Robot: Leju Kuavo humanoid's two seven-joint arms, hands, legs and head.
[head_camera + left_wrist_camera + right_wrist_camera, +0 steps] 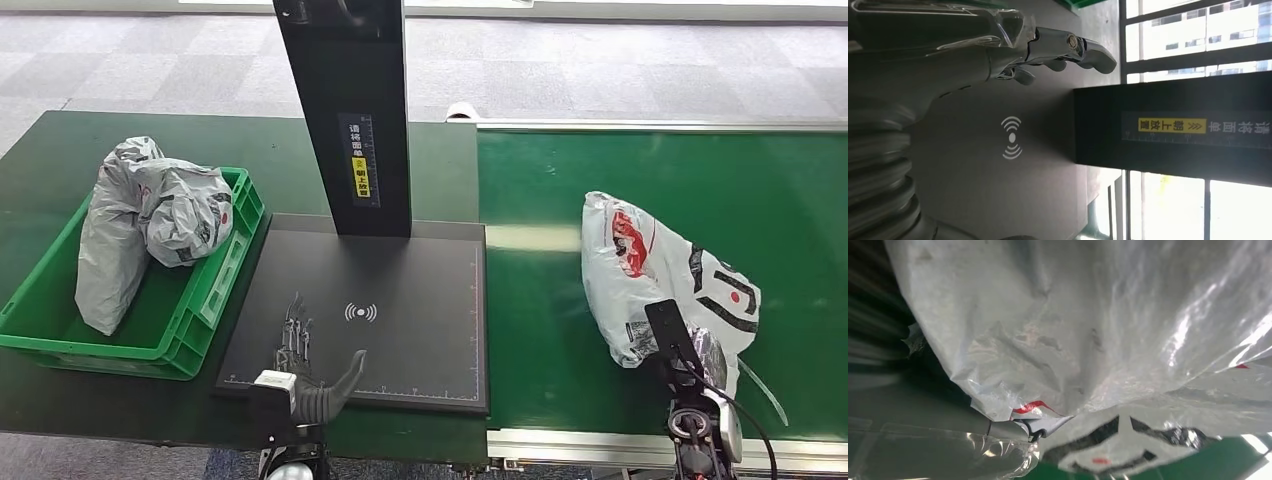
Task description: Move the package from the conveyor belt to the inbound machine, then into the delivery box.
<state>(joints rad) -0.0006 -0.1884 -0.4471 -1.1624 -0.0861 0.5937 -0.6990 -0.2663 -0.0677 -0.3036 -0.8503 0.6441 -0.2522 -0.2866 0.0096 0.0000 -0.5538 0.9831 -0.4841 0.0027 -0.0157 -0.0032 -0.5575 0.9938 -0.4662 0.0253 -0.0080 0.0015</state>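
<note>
The white package lies on the green conveyor belt at the right, long axis running far-left to near-right, its near end against the right hand, whose grip cannot be told, while the left hand hovers open over the inbound machine, well apart.

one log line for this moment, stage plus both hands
stage: pickup at conveyor belt | right hand: against white package, grip unclear | left hand: open over inbound machine | delivery box: two grey bags
</note>
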